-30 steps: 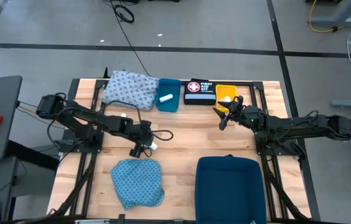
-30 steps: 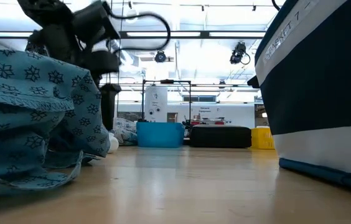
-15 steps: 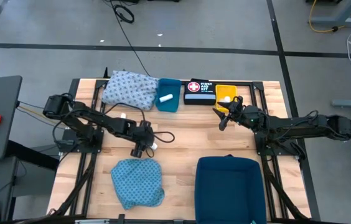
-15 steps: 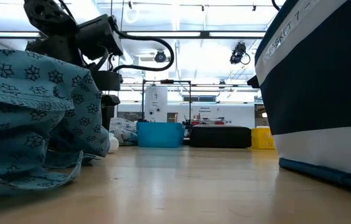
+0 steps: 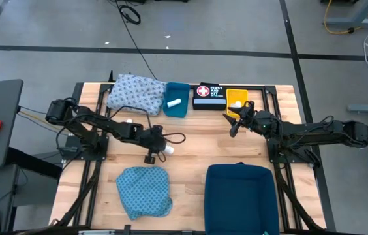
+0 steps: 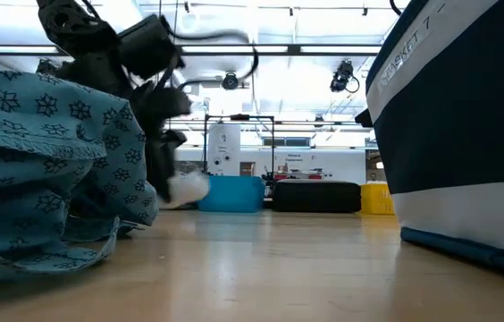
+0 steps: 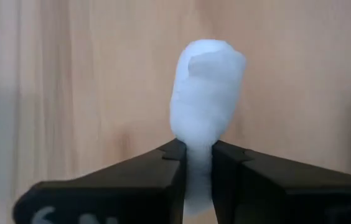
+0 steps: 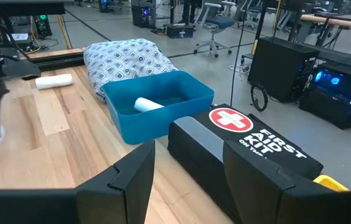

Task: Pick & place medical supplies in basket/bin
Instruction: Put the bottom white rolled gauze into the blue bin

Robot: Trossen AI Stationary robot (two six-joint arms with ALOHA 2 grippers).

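Moved rightward since before, left pincer [image 5: 160, 151] grips white roll [image 5: 168, 149].

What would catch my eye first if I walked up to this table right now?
Probably the left gripper near the middle of the wooden table, pinching a small white roll between its fingers. Next, the teal patterned cloth crumpled at the front edge beside a big dark blue bin. Along the far edge sit a whitish-blue cloth, a small blue tray holding another roll, and a black first aid box, with the right gripper open nearby.

Overhead, table-level and 2 wrist views share the table [image 5: 197, 134].
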